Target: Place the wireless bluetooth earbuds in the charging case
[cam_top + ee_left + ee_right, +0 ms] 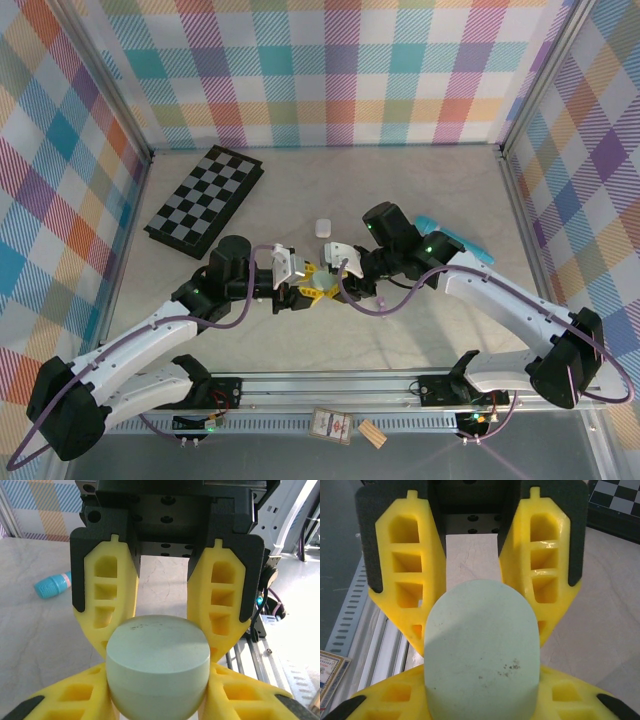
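Observation:
A pale green pebble-like charging case point(321, 273) is held above the table's middle, closed, between both grippers. My left gripper point(303, 287) grips it from the left and my right gripper point(337, 270) from the right. In the left wrist view the case point(157, 667) sits between my left gripper's point(159, 650) yellow fingers point(105, 605), with the other gripper's fingers crossing below it. The right wrist view shows the case point(482, 650) clamped in my right gripper point(481, 637) in the same way. The earbuds are out of view.
A folded chessboard point(205, 198) lies at the back left. A small white pebble-like thing point(322, 227) rests just behind the grippers. A turquoise stick point(452, 238) lies behind the right arm, and its end point(52, 585) lies on the table in the left wrist view.

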You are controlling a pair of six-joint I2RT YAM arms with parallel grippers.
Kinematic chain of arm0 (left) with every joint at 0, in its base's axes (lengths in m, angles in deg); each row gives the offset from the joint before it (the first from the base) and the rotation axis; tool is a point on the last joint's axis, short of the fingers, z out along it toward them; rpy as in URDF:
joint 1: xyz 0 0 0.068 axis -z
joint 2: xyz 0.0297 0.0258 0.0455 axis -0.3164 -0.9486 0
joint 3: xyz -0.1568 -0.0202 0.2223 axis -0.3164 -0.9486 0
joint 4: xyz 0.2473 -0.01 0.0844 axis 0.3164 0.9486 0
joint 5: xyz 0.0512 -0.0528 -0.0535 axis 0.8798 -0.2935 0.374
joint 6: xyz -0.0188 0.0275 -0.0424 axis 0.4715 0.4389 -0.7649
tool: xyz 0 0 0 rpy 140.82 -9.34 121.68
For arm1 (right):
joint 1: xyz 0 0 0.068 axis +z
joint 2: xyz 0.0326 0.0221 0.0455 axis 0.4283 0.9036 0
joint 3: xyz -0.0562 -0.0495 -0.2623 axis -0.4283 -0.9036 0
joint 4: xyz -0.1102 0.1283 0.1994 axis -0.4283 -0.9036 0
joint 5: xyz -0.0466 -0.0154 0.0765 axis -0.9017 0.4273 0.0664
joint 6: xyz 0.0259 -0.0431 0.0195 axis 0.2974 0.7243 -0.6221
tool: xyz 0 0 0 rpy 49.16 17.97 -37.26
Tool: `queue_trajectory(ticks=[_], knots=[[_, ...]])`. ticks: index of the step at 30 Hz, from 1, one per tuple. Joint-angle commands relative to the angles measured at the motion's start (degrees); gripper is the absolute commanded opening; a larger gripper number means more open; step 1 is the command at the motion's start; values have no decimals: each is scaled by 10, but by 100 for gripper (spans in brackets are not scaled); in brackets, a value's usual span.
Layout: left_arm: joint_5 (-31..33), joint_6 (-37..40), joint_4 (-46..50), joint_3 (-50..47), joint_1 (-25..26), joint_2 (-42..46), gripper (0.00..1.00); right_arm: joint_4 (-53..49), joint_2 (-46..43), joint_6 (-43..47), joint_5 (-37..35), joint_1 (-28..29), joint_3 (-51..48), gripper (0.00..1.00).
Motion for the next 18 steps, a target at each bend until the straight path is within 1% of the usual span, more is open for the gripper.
queue_trajectory(ticks=[1,2,5,8,18], knots=[[-49,6,-13,0,6,-2,33,48,-3,-8,-1,-3,-8,36],[-48,8,-10,0,5,-1,32,48,-5,-8,-3,-2,-8,38],[-46,17,-2,-1,6,2,32,44,-15,-7,-13,-3,-12,50],[-42,26,6,-3,5,7,32,38,-26,-8,-22,-5,-15,57],[-42,42,20,-1,4,6,32,21,-33,-26,-24,-17,-2,60]])
